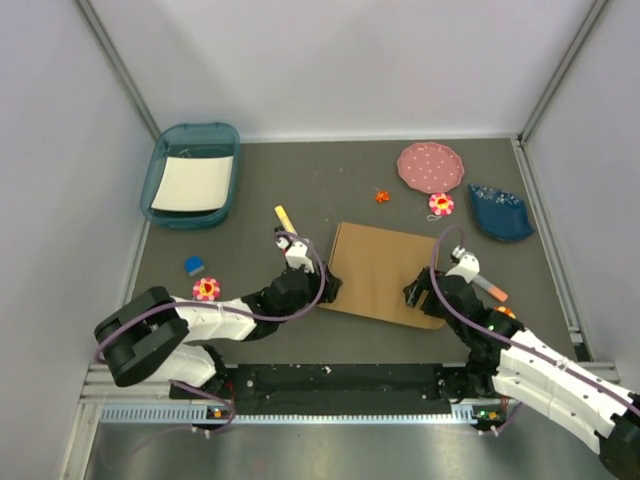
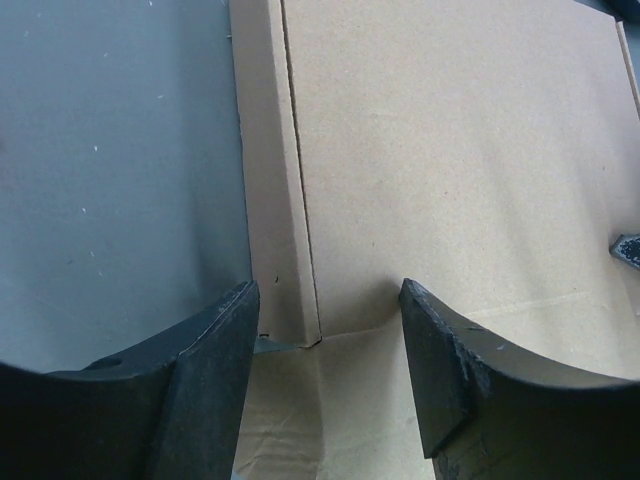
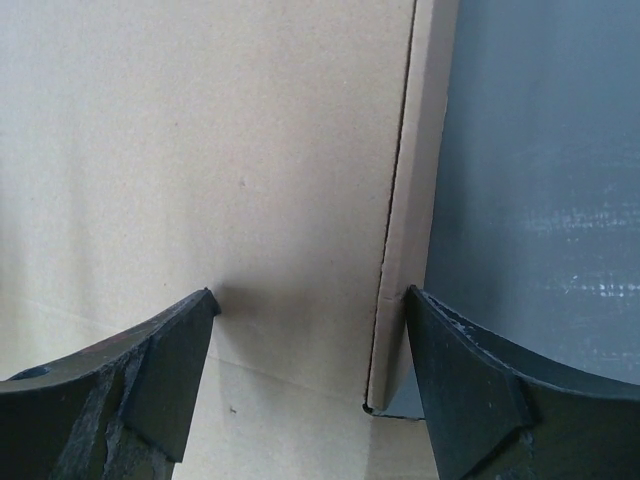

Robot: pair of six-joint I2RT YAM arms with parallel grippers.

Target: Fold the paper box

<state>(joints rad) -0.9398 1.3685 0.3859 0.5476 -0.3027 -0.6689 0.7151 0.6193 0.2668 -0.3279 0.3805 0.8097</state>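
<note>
Near the middle of the bench's (image 1: 250, 190) front edge you have one paper box (image 1: 378, 268) lying flat. Your two grippers both stand open: the left gripper (image 2: 327, 290) over its left side strip, the right gripper (image 3: 310, 292) over its right one.

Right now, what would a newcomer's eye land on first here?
The brown box lies flat mid-table, the biggest thing there. The left gripper and right gripper stand open over its left and right edges, each with one finger over cardboard and one over the table. A teal tray sits far left, and a pink plate and blue dish far right.
</note>
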